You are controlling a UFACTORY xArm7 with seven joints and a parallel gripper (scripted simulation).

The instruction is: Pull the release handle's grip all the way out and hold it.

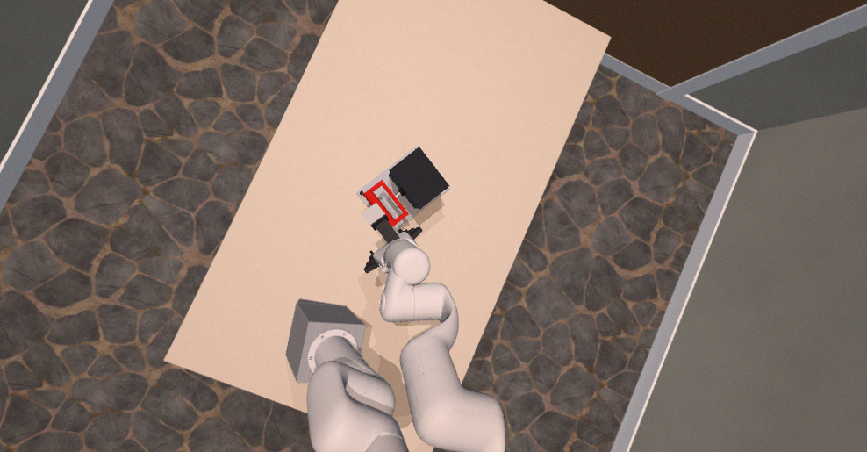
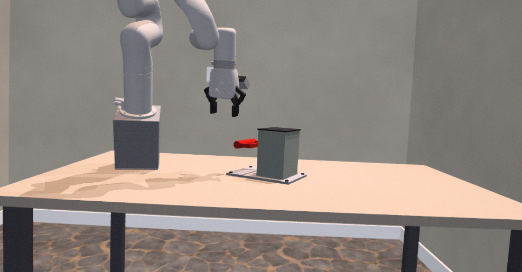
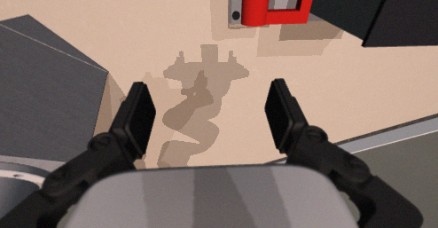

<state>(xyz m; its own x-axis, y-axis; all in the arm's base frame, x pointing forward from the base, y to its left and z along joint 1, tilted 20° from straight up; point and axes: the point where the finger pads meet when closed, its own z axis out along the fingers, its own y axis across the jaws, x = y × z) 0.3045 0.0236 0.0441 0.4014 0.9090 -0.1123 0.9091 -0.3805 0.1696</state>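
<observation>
The release handle's red grip sticks out level from the left face of its grey housing, which has a black top and stands on a metal baseplate. From above, the grip is a red loop in front of the housing. My gripper hangs in the air, pointing down, above the grip and a little to its left. It is open and empty and touches nothing. In the wrist view the fingers frame bare table, with the grip's bar at the top edge.
The arm's grey base pedestal stands on the table left of the gripper and shows at the left of the wrist view. The table's edge lies close on the wrist view's right.
</observation>
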